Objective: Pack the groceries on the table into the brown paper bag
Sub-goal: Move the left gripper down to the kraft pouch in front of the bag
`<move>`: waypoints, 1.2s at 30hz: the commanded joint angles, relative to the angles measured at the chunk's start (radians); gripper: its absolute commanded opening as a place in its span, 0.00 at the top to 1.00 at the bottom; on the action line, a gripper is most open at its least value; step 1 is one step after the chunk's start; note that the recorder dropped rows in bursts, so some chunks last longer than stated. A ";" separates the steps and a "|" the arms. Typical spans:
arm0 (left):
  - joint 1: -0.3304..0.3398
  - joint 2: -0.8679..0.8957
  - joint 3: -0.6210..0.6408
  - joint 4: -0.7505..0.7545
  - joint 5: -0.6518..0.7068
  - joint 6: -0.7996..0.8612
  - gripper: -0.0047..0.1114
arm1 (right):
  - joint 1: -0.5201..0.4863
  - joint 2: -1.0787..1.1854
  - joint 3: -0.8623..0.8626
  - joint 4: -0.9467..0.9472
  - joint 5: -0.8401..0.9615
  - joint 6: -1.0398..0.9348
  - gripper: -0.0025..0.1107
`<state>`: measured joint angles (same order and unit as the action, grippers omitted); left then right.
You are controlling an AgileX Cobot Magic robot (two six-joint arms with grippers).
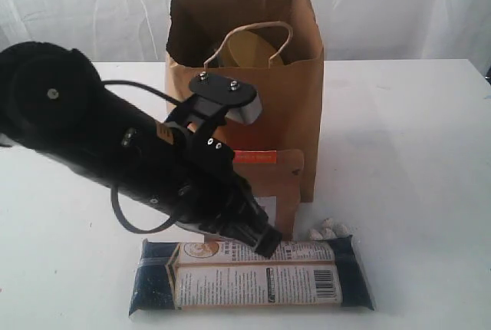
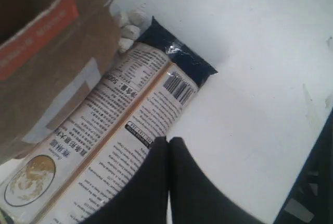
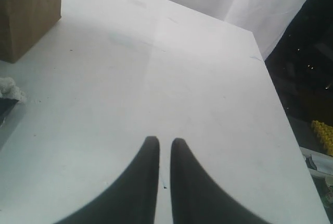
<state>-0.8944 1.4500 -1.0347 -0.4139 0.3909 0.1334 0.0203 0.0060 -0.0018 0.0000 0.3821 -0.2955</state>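
Brown creased paper bag point(image 1: 295, 100) stands behind glossy flat packet point(image 1: 253, 278); left hand point(image 2: 168, 148), right hand point(image 3: 164, 148) both pinched together.

A white curtain point(image 1: 399, 8) hangs at the back, soft and full of folds, and it goes all the way across from one side to the other. A few small white lumps point(image 1: 328, 230) sit bunched up and touching each other, too blurry to tell what they are. In the right wrist view, out where it is dark, there is a bumpy yellow thing point(image 3: 322, 136) with something pale point(image 3: 315, 162) just beside it. In the left wrist view a black thing point(image 2: 312, 182) shows, too dark to make out.
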 commanded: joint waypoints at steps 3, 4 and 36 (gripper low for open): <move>0.005 0.003 -0.007 0.062 -0.081 -0.379 0.96 | 0.003 -0.006 0.002 0.000 -0.010 0.005 0.91; 0.005 -0.005 0.017 0.062 -0.192 -0.457 0.96 | 0.003 -0.006 0.002 0.000 -0.010 0.005 0.91; -0.044 -0.093 0.073 -0.566 -0.447 1.119 0.86 | 0.003 -0.006 0.002 0.000 -0.010 0.005 0.91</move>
<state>-0.9412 1.3674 -0.9388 -0.9595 -0.1015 1.2529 0.0203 0.0060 -0.0018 0.0000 0.3821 -0.2955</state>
